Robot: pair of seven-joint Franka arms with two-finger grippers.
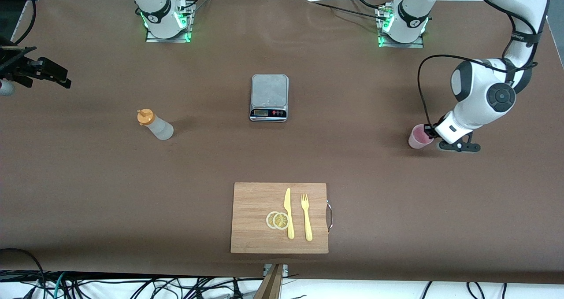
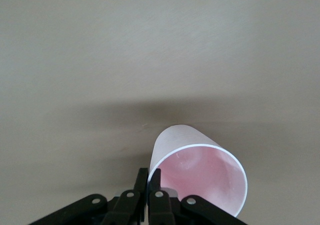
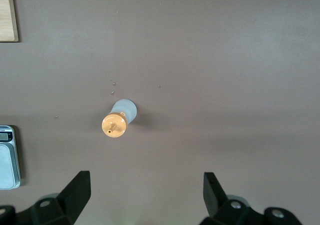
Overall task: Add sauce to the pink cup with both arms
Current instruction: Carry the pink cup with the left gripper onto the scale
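At the right arm's end of the brown table (image 1: pixel 88 193) we find the right gripper (image 3: pixel 145 195), raised over the tabletop with its two black fingers (image 3: pixel 76 190) spread wide and nothing between them; this arm waits. We take the silver digital kitchen scale (image 1: pixel 269 97) at the table's middle as our landmark. Toward the right arm's end from the scale, and slightly nearer the front camera, we see the small translucent whitish squeeze bottle (image 1: pixel 156 125) with its orange nozzle cap (image 1: pixel 145 116); it stands upright on the table, apart from every other item. Nearer the front camera than the scale lies a rectangular light wooden cutting board (image 1: pixel 251 237). On it we note two pale round lemon slices (image 1: pixel 277 220) overlapping each other, a yellow plastic knife (image 1: pixel 288 213) touching them, and a yellow plastic fork (image 1: pixel 306 216) just beside the knife. Toward the left arm's end from the scale, well apart from it, we find the small pale pink plastic cup (image 1: pixel 417 137). The left gripper (image 2: pixel 148 182) is clenched on the cup's rim, one finger inside and one outside the wall. The cup leans slightly in the front view.
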